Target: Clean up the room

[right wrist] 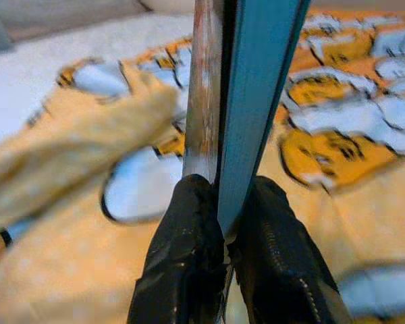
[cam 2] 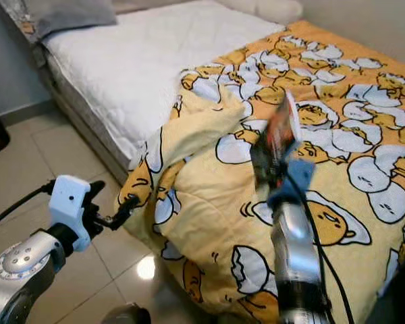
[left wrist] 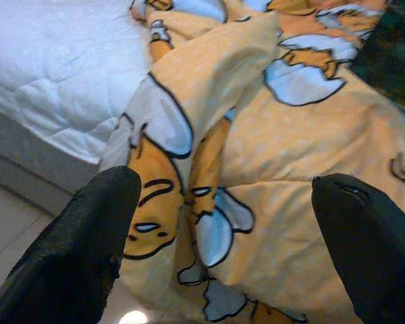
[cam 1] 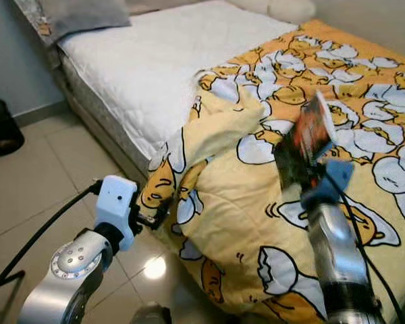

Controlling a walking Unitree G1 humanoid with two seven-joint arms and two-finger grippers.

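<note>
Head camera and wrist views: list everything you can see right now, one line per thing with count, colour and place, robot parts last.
Bed: one, pale base, standing on the floor ahead.
Mattress cover: one, white quilted, bare on the bed's left part.
Blanket: one, yellow-orange with white and yellow cartoon egg print, rumpled over the bed's right part and hanging off the near corner.
Pillow: one, grey, at the far left end of the bed.
Dark object: one, black, on the floor by the wall at left; cannot tell what.
Floor: beige glossy tiles.
Book: one, dark cover with red, held upright above the blanket.
Left gripper: open, at the blanket's hanging corner.
Right gripper: shut on the book.
</note>
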